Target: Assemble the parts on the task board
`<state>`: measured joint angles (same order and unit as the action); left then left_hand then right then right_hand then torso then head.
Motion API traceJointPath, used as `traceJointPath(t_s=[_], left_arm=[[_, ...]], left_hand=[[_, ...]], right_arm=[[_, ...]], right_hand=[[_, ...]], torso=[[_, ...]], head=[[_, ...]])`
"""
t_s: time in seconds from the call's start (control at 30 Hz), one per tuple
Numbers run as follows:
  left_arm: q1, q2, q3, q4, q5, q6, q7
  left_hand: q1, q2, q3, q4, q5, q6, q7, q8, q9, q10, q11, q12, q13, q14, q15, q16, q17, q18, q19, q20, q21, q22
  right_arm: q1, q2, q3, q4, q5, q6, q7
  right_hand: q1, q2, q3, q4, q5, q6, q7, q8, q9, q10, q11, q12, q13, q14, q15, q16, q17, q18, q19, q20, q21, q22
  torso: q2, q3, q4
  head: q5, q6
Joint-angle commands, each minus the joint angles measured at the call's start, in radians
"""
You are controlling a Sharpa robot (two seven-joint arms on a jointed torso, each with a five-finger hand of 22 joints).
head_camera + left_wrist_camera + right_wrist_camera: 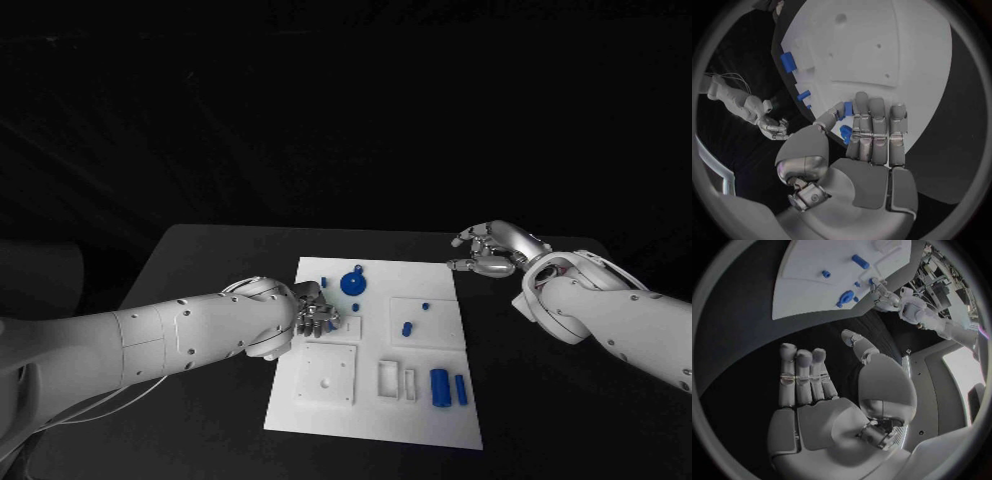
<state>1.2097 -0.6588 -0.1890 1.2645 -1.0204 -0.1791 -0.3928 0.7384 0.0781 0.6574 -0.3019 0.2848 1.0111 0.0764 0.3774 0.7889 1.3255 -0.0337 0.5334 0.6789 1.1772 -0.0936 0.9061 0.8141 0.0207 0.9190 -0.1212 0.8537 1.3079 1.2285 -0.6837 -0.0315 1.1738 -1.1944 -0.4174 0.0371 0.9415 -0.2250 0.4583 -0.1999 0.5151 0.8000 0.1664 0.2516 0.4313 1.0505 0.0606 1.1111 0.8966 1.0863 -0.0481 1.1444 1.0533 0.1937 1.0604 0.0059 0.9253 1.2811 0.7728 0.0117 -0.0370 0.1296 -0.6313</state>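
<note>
Left hand (315, 316) pinches a small blue part (846, 131) at the task board's (378, 415) left edge, right hand (490, 250) hovers with fingers apart beyond its far right corner; shallow pinch could drop the part.

Not much else around, honestly: just the black table (202, 250) with its matte dark top and rounded far corners, running out on both sides. Behind it is plain darkness, and I can't make anything out back there.
</note>
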Motion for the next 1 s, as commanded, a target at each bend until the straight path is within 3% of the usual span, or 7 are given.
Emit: traceJointPath(t_s=[0.03, 0.23, 0.53, 0.57, 0.6, 0.63, 1.0], left_arm=[[-0.017, 0.007, -0.01, 0.01, 0.01, 0.042, -0.001], [-0.012, 0.003, 0.001, 0.018, -0.003, 0.05, -0.004], [0.02, -0.006, 0.009, 0.035, -0.03, 0.088, -0.02], [0.023, -0.006, 0.009, 0.037, -0.032, 0.095, -0.021], [0.026, -0.005, 0.009, 0.038, -0.033, 0.106, -0.023], [0.028, -0.005, 0.009, 0.04, -0.033, 0.112, -0.025], [0.046, 0.002, 0.009, 0.041, -0.072, 0.158, -0.061]], left_hand=[[0.047, 0.057, 0.013, 0.007, 0.003, 0.003, -0.002, 0.001, -0.173, 0.007, 0.0, 0.001, 0.002, 0.005, -0.004, 0.002, 0.002, 0.023, -0.003, -0.073, 0.0, 0.022], [0.051, 0.058, 0.013, 0.006, 0.008, 0.012, -0.006, 0.007, -0.171, 0.019, -0.003, 0.008, 0.005, 0.014, -0.005, 0.01, 0.006, 0.025, -0.001, -0.073, 0.01, 0.024], [0.039, 0.045, 0.018, 0.007, 0.088, 0.051, -0.018, 0.011, -0.169, 0.055, -0.015, 0.031, 0.019, 0.037, -0.014, 0.05, 0.026, 0.032, 0.01, -0.082, 0.049, 0.023], [0.085, 0.001, 0.096, 0.016, -0.013, 0.058, -0.023, 0.012, -0.169, 0.06, -0.02, 0.034, 0.021, 0.039, -0.019, 0.058, 0.03, 0.039, 0.008, -0.086, 0.052, 0.021], [0.048, -0.007, 0.167, 0.013, -0.062, 0.069, -0.025, 0.007, -0.173, 0.067, -0.017, 0.037, 0.022, 0.044, -0.017, 0.065, 0.03, 0.032, 0.018, -0.083, 0.06, 0.021], [0.032, -0.009, 0.191, 0.009, -0.063, 0.076, -0.025, 0.007, -0.173, 0.071, -0.02, 0.04, 0.024, 0.046, -0.018, 0.07, 0.03, 0.033, 0.021, -0.085, 0.066, 0.021], [-0.018, -0.015, 0.225, 0.008, 0.026, 0.12, -0.043, 0.02, -0.145, 0.11, -0.039, 0.105, 0.06, 0.081, -0.04, 0.149, 0.051, 0.046, 0.053, -0.103, 0.137, 0.024]], right_arm=[[0.0, 0.0, 0.0, 0.001, -0.008, 0.014, 0.005], [0.0, 0.001, 0.0, 0.0, -0.008, 0.015, 0.005], [0.0, 0.003, 0.0, -0.003, -0.008, 0.017, 0.005], [0.0, 0.003, -0.001, -0.003, -0.008, 0.017, 0.005], [0.0, 0.003, -0.001, -0.003, -0.008, 0.017, 0.005], [0.0, 0.004, -0.001, -0.003, -0.008, 0.017, 0.005], [-0.001, 0.005, -0.001, -0.004, -0.008, 0.019, 0.005]], right_hand=[[0.003, 0.009, -0.001, -0.002, 0.004, -0.001, 0.006, 0.002, -0.002, -0.009, -0.002, 0.006, -0.001, -0.008, 0.001, 0.005, -0.002, 0.068, -0.004, 0.001, -0.005, 0.001], [0.003, 0.01, -0.001, -0.002, 0.005, -0.001, 0.006, 0.002, -0.002, -0.009, -0.002, 0.007, -0.001, -0.008, 0.001, 0.005, -0.002, 0.068, -0.004, 0.001, -0.005, 0.001], [0.003, 0.01, -0.001, -0.003, 0.006, -0.001, 0.006, 0.002, -0.002, -0.009, -0.002, 0.007, -0.002, -0.008, 0.001, 0.005, -0.002, 0.068, -0.004, 0.001, -0.005, 0.001], [0.003, 0.01, -0.001, -0.003, 0.006, -0.001, 0.006, 0.002, -0.002, -0.009, -0.002, 0.007, -0.002, -0.008, 0.001, 0.005, -0.002, 0.068, -0.004, 0.001, -0.005, 0.001], [0.003, 0.01, -0.001, -0.003, 0.006, -0.001, 0.006, 0.002, -0.002, -0.009, -0.002, 0.007, -0.002, -0.008, 0.001, 0.005, -0.002, 0.068, -0.004, 0.001, -0.005, 0.001], [0.003, 0.01, -0.001, -0.003, 0.006, -0.001, 0.006, 0.002, -0.002, -0.009, -0.002, 0.007, -0.002, -0.008, 0.001, 0.005, -0.002, 0.068, -0.004, 0.001, -0.005, 0.001], [0.004, 0.01, -0.001, -0.004, 0.007, -0.001, 0.006, 0.002, -0.002, -0.009, -0.002, 0.007, -0.002, -0.008, 0.001, 0.006, -0.003, 0.068, -0.004, 0.001, -0.005, 0.002]], torso=[[0.0, 0.0004, -0.0002], [0.0, 0.0005, -0.0003], [0.0, 0.0009, -0.0001], [0.0, 0.0008, -0.0004], [0.0, 0.0007, -0.0007], [0.0, 0.0007, -0.0007], [0.001, 0.0005, -0.0006]], head=[[0.0, 0.0], [0.001, -0.001], [0.004, 0.0], [0.004, 0.0], [0.005, 0.0], [0.005, 0.0], [0.005, -0.002]])
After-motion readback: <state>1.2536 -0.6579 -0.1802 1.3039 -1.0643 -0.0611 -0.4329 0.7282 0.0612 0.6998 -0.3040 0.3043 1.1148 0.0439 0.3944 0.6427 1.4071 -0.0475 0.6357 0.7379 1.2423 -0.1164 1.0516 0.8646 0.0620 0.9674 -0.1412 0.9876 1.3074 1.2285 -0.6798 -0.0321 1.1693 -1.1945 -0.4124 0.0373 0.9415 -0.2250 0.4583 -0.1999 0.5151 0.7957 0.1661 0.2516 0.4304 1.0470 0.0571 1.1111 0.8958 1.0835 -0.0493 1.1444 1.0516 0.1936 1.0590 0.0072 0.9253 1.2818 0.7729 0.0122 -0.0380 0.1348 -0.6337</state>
